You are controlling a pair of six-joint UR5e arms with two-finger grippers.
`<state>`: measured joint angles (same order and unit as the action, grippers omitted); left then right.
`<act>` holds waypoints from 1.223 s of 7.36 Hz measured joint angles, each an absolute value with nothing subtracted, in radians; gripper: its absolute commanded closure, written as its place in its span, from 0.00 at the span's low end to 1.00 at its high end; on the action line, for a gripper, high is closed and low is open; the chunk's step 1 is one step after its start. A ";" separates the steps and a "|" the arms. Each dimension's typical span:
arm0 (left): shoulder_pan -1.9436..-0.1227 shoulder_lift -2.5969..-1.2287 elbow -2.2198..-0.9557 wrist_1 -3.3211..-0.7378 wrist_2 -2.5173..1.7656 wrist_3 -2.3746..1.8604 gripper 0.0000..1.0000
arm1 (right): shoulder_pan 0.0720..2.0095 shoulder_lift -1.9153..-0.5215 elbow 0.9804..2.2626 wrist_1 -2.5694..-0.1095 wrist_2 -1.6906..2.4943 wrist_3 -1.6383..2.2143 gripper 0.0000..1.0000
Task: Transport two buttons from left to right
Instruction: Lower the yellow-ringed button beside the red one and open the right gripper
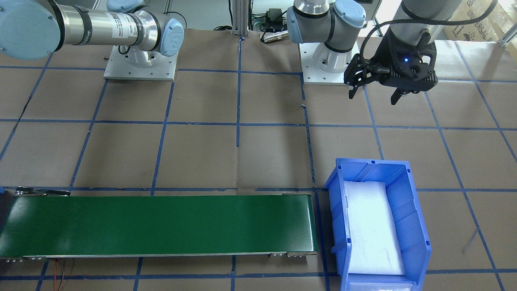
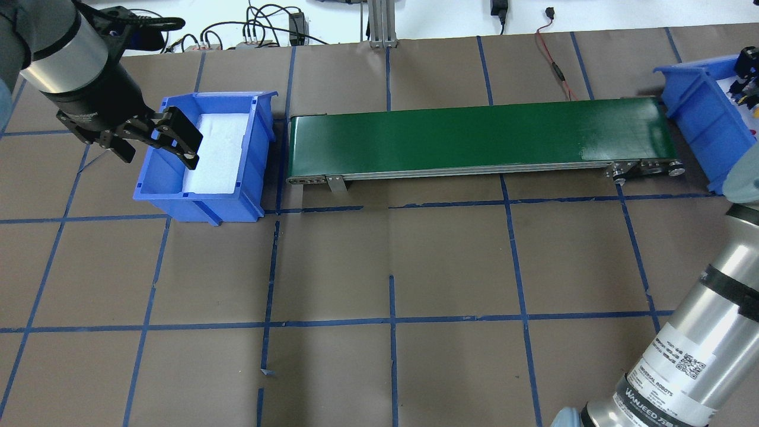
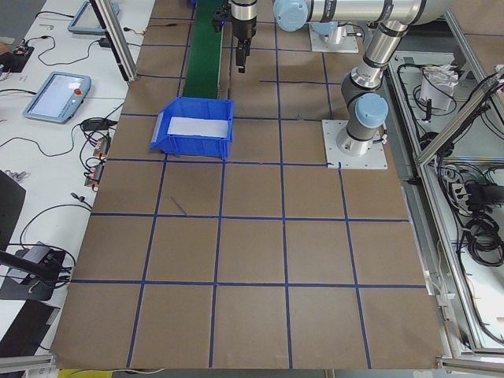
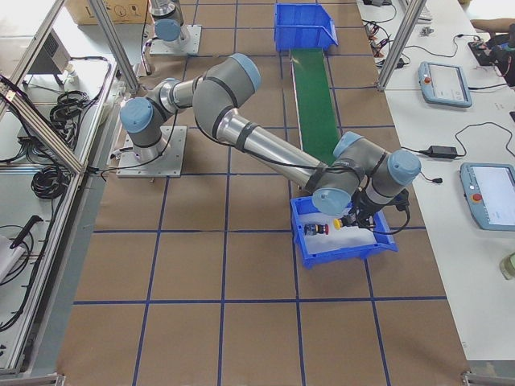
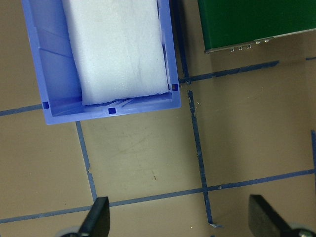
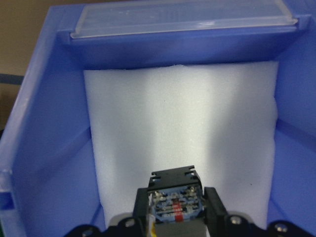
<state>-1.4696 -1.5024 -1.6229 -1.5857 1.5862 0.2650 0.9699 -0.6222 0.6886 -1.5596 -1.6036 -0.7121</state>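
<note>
My right gripper is shut on a button's grey-black contact block, low over the white foam inside the right blue bin. A bit of yellow shows under the block, and the exterior right view shows the yellow button at the gripper. The red button lies on the foam beside it in that bin. My left gripper is open and empty, hovering high over the bare table off the near end of the left blue bin; it also shows in the front-facing view.
A green conveyor belt runs between the two bins. The left bin holds only white foam. The brown table has blue tape grid lines. Cables lie along the far edge.
</note>
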 measured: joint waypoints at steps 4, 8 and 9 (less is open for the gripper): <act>-1.470 -1.503 -1.623 -1.592 1.586 0.261 0.00 | 0.970 -0.597 0.687 -1.587 -1.603 -0.713 0.70; -1.470 -1.504 -1.623 -1.595 1.585 0.255 0.00 | 0.971 -0.592 0.687 -1.591 -1.604 -0.718 0.52; -1.470 -1.505 -1.623 -1.595 1.584 0.255 0.00 | 0.971 -0.592 0.687 -1.591 -1.604 -0.723 0.46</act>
<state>-1.4696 -1.5053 -1.6229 -1.5950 1.5843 0.2548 0.9705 -0.5920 0.6872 -1.5907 -1.6041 -0.7227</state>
